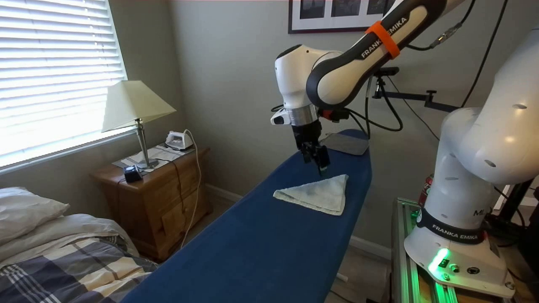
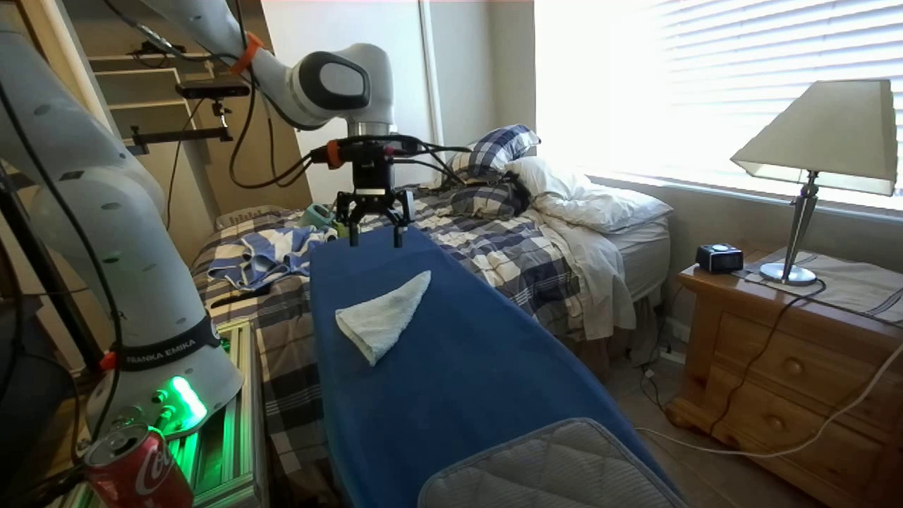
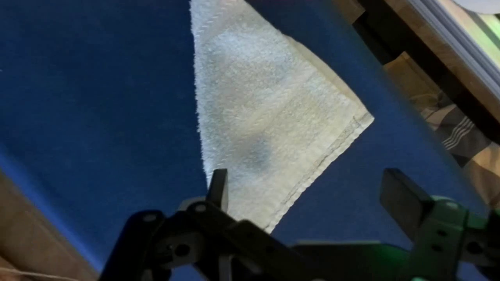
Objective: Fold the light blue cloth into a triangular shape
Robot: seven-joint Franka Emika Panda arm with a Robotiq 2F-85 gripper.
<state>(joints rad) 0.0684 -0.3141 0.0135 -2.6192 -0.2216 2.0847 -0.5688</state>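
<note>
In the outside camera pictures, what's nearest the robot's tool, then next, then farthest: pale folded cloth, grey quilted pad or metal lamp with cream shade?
From the black tool, both exterior views agree:
1. Pale folded cloth, below, on the blue ironing board.
2. Grey quilted pad, farther along that board.
3. Metal lamp with cream shade, off on the wooden nightstand.

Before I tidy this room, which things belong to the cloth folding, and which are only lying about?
For the folding:
board, the work surface
cloth on it, roughly triangular
gripper, open

Only lying about:
pad on the board
iron, lamp and clock on the nightstand
can
</note>
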